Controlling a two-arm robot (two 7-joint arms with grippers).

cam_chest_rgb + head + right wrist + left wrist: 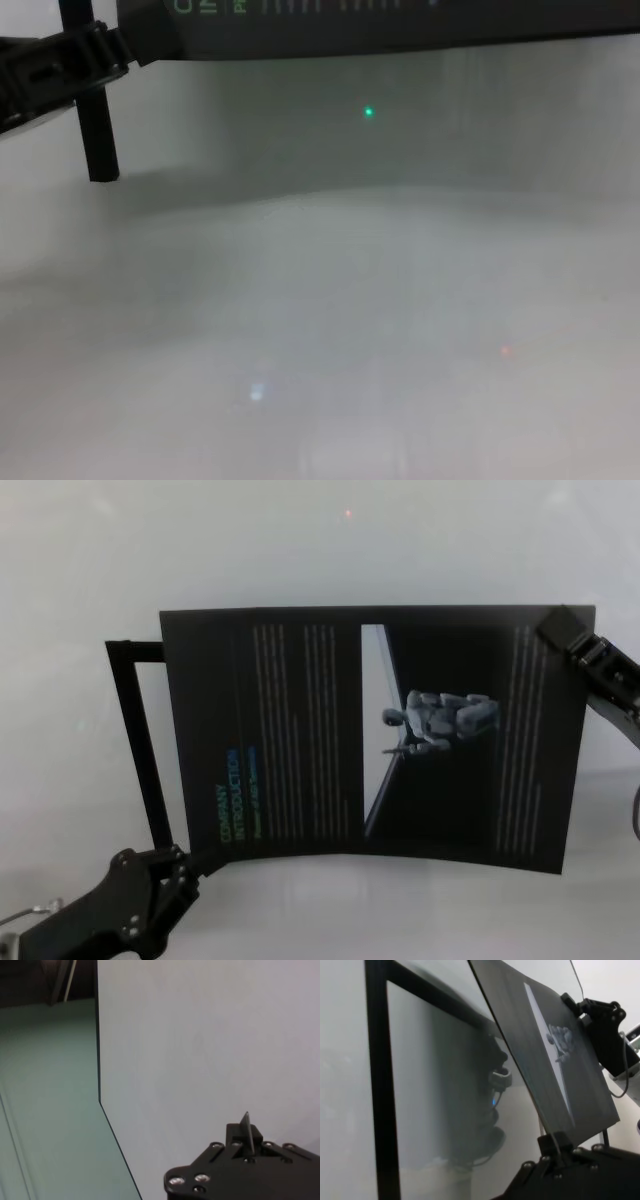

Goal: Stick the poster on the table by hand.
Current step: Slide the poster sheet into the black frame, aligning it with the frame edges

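Observation:
The poster [370,730], a black sheet with the green "COMPANY INTRODUCTION" heading and a robot picture, hangs above the pale table [320,920], slightly bowed. My left gripper [195,863] is shut on its near left corner. In the left wrist view the sheet's edge [540,1105] runs down into that gripper [555,1144]. At the far right corner my right gripper [558,628] is shut on the poster, and in the right wrist view a thin sliver of the sheet [246,1125] stands between its fingertips [245,1136]. The chest view catches the poster's lower edge [400,28] and the left gripper [105,50].
A thin black outline lies flat on the table, showing past the poster's left side, and its left strip runs close to my left gripper. The table [350,320] stretches bare below the poster towards me.

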